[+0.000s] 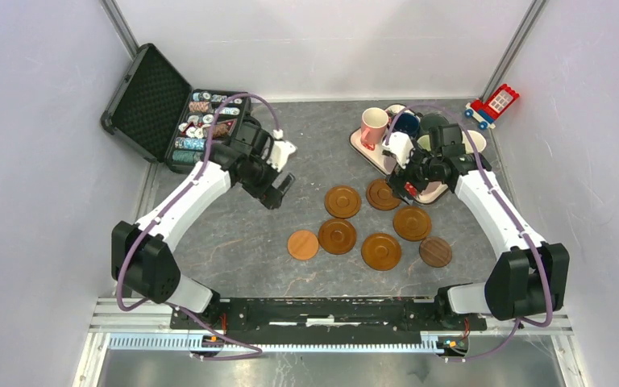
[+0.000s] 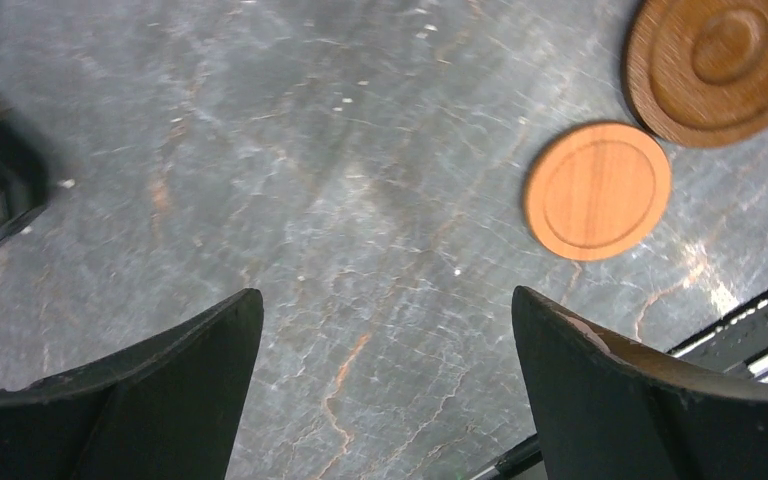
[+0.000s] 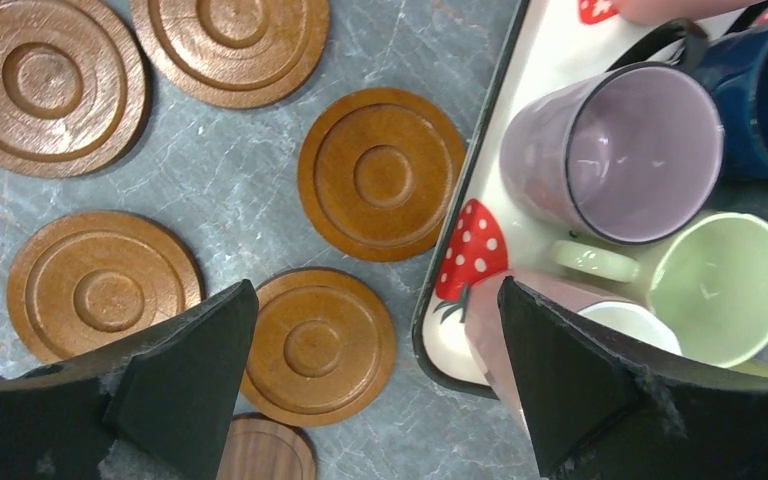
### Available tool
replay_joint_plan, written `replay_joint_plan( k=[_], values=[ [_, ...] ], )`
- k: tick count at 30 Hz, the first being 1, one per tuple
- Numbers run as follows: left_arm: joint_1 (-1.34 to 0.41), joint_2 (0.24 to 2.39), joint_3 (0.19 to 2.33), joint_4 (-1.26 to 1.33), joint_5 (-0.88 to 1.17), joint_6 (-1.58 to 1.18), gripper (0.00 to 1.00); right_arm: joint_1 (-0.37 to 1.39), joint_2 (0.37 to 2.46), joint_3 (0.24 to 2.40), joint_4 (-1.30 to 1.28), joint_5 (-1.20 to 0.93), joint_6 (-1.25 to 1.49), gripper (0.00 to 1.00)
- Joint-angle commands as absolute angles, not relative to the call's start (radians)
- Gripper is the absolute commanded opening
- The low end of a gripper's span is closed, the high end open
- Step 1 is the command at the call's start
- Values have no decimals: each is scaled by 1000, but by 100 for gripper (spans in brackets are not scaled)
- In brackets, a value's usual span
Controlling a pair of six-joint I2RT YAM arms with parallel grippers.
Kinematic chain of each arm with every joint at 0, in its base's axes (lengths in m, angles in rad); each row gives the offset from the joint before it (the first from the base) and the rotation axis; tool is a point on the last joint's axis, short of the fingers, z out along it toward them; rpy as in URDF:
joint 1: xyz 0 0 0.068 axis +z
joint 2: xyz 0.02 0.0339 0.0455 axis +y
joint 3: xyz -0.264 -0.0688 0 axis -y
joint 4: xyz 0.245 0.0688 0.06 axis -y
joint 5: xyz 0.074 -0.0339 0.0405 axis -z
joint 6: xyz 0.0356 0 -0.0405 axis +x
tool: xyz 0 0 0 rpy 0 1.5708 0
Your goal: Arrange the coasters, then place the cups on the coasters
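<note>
Several round brown coasters lie loosely clustered mid-table, among them a pale orange one [image 1: 303, 244] at the left and a darker one [image 1: 435, 251] at the right. The cups stand packed on a strawberry-print tray [image 1: 362, 143]: pink [image 1: 374, 127], navy [image 1: 407, 123], mauve [image 3: 620, 150], light green [image 3: 720, 285] and others. My right gripper [image 3: 377, 285] hangs open above the tray's near edge, one finger over a coaster [image 3: 315, 345], the other over a cup on the tray. Over bare table, left of the coasters, my left gripper [image 2: 387, 295] is open and empty, with the pale orange coaster [image 2: 597, 190] ahead.
An open black case [image 1: 149, 101] with patterned rolls and spools sits at the back left, close behind the left arm. A small red and blue toy [image 1: 492, 105] lies at the back right by the wall. White walls enclose the table on three sides.
</note>
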State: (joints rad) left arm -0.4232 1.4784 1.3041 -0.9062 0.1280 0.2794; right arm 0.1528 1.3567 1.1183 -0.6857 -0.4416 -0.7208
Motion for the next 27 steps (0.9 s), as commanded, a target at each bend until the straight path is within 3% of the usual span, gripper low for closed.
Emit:
replay_joint_plan(
  k=[1,6,10,27],
  values=[
    [-551,1463,1235,-902,159,372,100,156,1336,1086,-732,-467,-772,98],
    [-709,1476,1143,-816,133,412,100,156,1322,1059,-743,-443,-778,98],
    [-771,1554,1138,-793,138,401,92,157,1310,1043,-744,-421,-778,98],
    [-782,1766,1111,-639,-100,316,63,157,1323,1039,-730,-403,-754,98]
  ],
)
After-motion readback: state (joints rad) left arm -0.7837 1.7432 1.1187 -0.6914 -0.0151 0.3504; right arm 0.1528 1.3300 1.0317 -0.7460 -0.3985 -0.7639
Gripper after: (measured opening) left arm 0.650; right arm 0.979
